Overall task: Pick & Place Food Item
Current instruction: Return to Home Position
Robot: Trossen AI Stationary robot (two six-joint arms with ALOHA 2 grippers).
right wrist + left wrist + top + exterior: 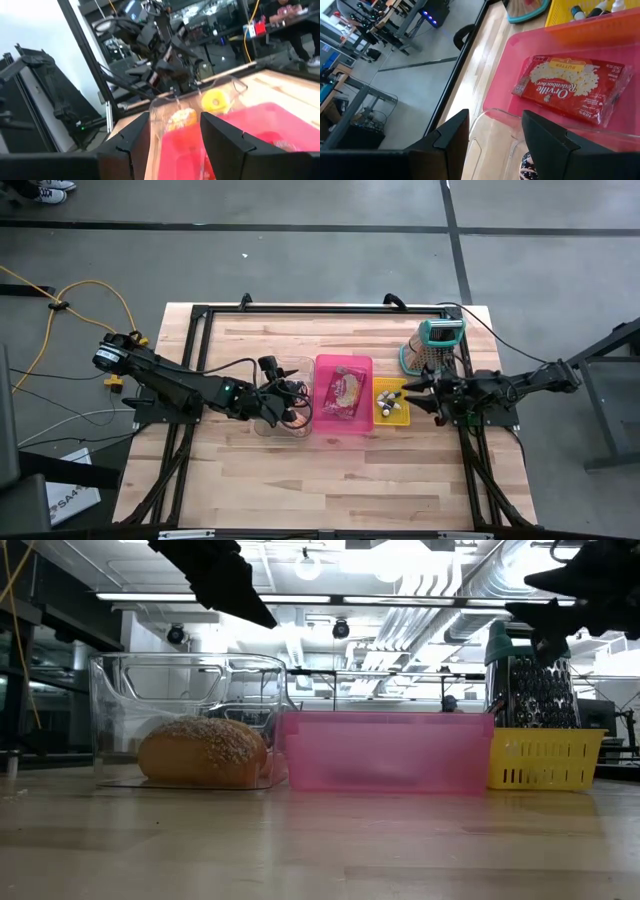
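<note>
Donuts sit in the clear bin (150,690), far left of the row! Low view catches a brown bread roll, a domed round with a pale speckled top, flat on the bin floor against the glossy see-through wall. From the right wrist view there's also a yellow ring (216,101) next to the speckled brown roll, both inside that bin.

Left gripper (495,137) hangs right above the bin, fingers spread, nothing between them. The donuts lie below it, well under the rim, and it touches none of them.

Next along, touching the clear bin's side, is the pink bin (344,360): translucent plastic, rectangular. A red popcorn packet (570,90) in a shiny crinkled wrapper lies flat inside.

Then the yellow basket (545,760), slotted plastic, tight against the pink bin, with small bottles (390,402) in it.

Behind it stands the grater (540,690), perforated metal with a teal handle, upright.

Right gripper (175,140) hovers by the basket's right edge, near the grater. Its fingers are spread and empty, and it is well apart from the donuts, with the pink bin between.

All of it rests on a pale wooden plank table (300,840).
</note>
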